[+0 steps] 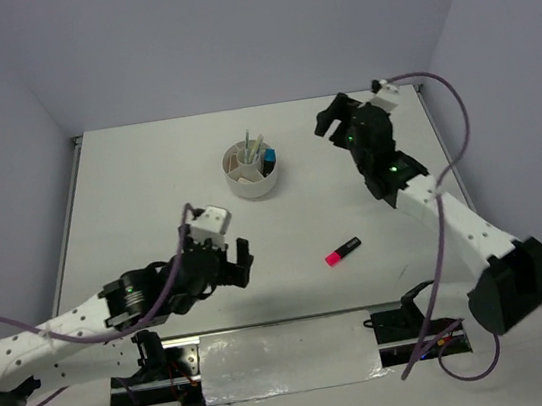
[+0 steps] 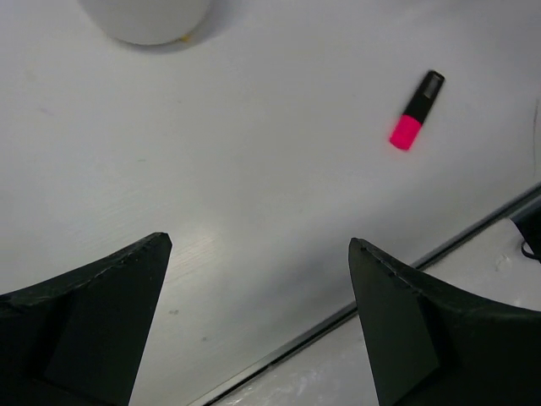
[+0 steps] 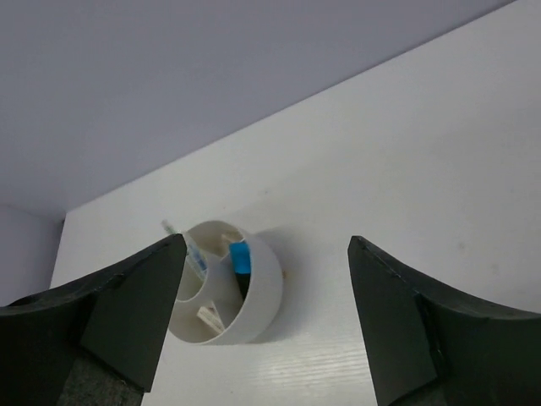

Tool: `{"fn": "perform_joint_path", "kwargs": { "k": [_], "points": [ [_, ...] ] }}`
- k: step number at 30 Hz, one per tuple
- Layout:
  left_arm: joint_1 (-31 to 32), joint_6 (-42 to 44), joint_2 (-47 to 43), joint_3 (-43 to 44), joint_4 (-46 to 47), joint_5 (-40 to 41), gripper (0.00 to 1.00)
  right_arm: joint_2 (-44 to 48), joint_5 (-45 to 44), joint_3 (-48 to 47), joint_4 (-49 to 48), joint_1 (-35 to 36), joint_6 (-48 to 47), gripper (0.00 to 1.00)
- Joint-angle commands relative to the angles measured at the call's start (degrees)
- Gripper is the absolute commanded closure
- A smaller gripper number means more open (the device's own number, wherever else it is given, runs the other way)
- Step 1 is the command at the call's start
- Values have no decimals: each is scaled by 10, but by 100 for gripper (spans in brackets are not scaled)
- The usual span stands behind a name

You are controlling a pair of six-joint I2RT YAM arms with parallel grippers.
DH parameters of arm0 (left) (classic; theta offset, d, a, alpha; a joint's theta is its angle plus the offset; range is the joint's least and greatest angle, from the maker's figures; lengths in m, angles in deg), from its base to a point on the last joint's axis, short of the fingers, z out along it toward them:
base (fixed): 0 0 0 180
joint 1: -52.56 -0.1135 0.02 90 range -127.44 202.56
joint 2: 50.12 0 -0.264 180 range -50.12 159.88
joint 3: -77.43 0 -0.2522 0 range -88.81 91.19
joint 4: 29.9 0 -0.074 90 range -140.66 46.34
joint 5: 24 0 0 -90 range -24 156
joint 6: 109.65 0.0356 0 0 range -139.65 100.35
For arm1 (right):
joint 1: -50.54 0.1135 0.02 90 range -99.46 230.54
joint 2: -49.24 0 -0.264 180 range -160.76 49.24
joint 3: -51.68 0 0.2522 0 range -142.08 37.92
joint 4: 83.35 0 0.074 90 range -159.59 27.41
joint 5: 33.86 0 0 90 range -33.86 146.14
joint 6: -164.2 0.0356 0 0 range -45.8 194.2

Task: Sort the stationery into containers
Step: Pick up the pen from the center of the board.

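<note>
The pink-and-black highlighter [image 1: 342, 250] lies flat and alone on the white worktop [image 1: 137, 181], near the front and a little right of the middle, between the two arms. It is well apart from the left hand [image 1: 234, 266], which hangs well above the worktop to its left with its jaws spread wide and nothing held. From the left wrist the highlighter [image 2: 416, 111] shows ahead and off to the right of that hand [image 2: 259, 244], pink end nearer and black end pointing away, with only bare worktop in between. The right hand [image 1: 332, 114] is raised over the far right of the worktop, likewise wide open and empty, near the round white organiser cup [image 1: 254, 187] but clear of it. The cup stands in the far middle, and in the right wrist view it [image 3: 269, 283] sits below, framed between the fingers [image 3: 127, 313]. Inside it a blue-topped highlighter [image 3: 240, 256] stands upright in one compartment, thin pens [image 1: 254, 149] lean in another, and a small pale block [image 3: 207, 318] lies in the nearest one. There is open room all round the pink highlighter. The closest border is the front edge, where a silvery strip [image 1: 288, 357] runs between the arm bases. A metal rail [image 1: 69, 216] lines the left edge, and lilac walls close the left, far and right sides. A purple cable [image 1: 447, 128] loops off the right arm above the right side
</note>
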Motion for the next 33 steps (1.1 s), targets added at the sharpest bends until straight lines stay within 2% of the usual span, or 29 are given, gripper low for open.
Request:
{"fn": "perform_joint_path", "kwargs": {
  "k": [1, 5, 9, 14, 17, 18, 21, 23, 26, 29, 33],
  "points": [
    [0, 91, 74, 2, 128, -128, 1, 103, 87, 58, 124, -58, -14, 12],
    [0, 106, 151, 13, 201, -166, 1, 198, 156, 95, 226, -88, -72, 9],
    [-4, 92, 224, 53, 239, -189, 1, 245, 181, 133, 318, -88, -46, 6],
    [-5, 84, 325, 99, 277, -255, 1, 327, 112, 195, 346, -88, -4, 5],
    [-5, 74, 366, 131, 280, -286, 1, 350, 131, 211, 357, -89, 9, 5],
    [-4, 69, 372, 135, 284, -289, 1, 348, 139, 219, 352, -89, 16, 0],
    [-5, 38, 374, 142, 279, -264, 1, 313, 166, 249, 361, -88, 60, 0],
    [-6, -12, 372, 154, 231, -191, 1, 308, 156, 290, 355, -82, 114, 0],
    [-15, -59, 364, 150, 192, -169, 1, 334, 123, 340, 341, -77, 168, 0],
    [-15, -78, 338, 124, 190, -170, 1, 346, 88, 349, 344, -71, 183, 0],
    [-15, -105, 282, 86, 174, -142, 1, 316, 68, 329, 367, -64, 193, 0]
  ]
}}
